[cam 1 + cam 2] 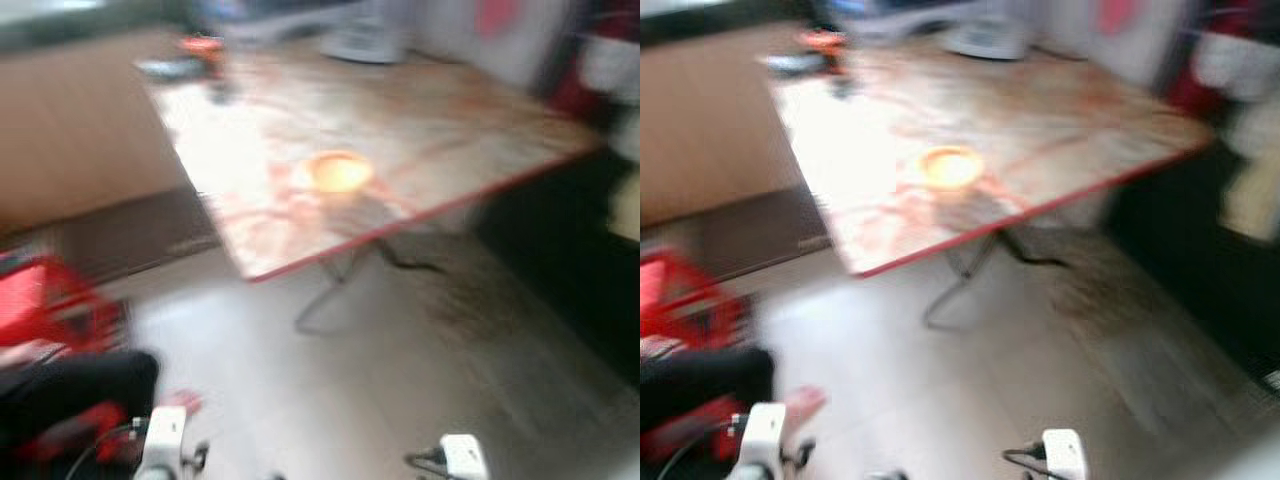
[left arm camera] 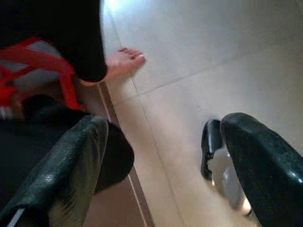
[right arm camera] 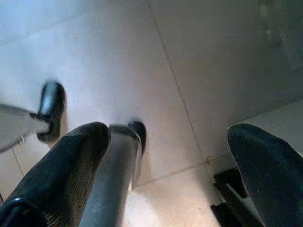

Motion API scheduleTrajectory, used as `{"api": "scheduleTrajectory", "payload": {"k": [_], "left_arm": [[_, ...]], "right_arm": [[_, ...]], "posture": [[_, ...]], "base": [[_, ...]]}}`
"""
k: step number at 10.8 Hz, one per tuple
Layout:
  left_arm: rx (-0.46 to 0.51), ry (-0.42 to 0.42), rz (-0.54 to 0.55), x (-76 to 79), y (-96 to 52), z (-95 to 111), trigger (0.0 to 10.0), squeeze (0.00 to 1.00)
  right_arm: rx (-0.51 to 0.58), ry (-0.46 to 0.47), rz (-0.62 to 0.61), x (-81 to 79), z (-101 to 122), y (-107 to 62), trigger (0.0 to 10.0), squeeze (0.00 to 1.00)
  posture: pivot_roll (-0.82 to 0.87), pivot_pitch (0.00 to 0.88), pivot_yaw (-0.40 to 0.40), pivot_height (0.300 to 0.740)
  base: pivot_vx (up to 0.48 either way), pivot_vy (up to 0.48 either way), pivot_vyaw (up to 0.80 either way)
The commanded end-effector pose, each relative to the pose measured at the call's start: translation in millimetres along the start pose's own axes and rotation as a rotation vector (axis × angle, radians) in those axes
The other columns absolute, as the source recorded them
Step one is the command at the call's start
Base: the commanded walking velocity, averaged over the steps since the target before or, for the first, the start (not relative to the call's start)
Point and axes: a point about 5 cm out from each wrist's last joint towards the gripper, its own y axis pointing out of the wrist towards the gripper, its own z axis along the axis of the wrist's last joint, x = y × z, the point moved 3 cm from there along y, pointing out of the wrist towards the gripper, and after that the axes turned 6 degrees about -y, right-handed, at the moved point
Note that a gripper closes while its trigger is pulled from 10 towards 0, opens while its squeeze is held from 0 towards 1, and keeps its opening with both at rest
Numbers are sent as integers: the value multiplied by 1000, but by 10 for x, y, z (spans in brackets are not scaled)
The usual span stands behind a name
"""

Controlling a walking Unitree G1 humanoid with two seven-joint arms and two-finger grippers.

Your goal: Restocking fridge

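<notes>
Left gripper (image 2: 161, 156) and right gripper (image 3: 165, 165) hang spread and empty over the floor (image 1: 400, 380); table (image 1: 450, 130) blurred.

Bowl (image 1: 339, 171) on table (image 1: 470, 120) ahead; stool (image 1: 45, 305) left, on floor (image 1: 400, 380).

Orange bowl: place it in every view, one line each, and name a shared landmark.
Left eye view: the bowl sits on the table, near its front edge, about mid-picture.
Right eye view: the same spot on the table, slightly left of mid-picture.
Left wrist view: aimed down at floor tiles, away from the table.
Right wrist view: likewise aimed at floor tiles.
Shared landmark: the table's red edge, just in front of the bowl in both eye views.
</notes>
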Motion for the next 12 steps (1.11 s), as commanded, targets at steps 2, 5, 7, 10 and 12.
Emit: {"api": "scheduleTrajectory", "payload": {"k": [2,5,7,10,12], "left_arm": [[44,-22,27,-56,7,84,10000,0],[310,-47,25,-60,28,671,10000,0],[617,-33,30,-21,-115,1305,10000,0],[924,182,-58,249,-506,1779,10000,0],[1007,190,-109,392,-694,1931,10000,0]], "right_arm": [[-32,15,15,-42,-89,-8,10000,0],[-32,20,12,-45,-96,-9,10000,0],[-35,18,13,-53,-108,-10,10000,0],[-38,17,21,-83,-129,-12,10000,0],[-41,16,24,-91,-135,-13,10000,0]], "posture": [[-30,139,-8,740],[-18,134,-5,740],[-17,120,2,740],[-5,108,12,740],[3,103,17,740]], "base": [[0,0,0],[0,0,0],[0,0,0],[0,0,0],[0,0,0]]}}
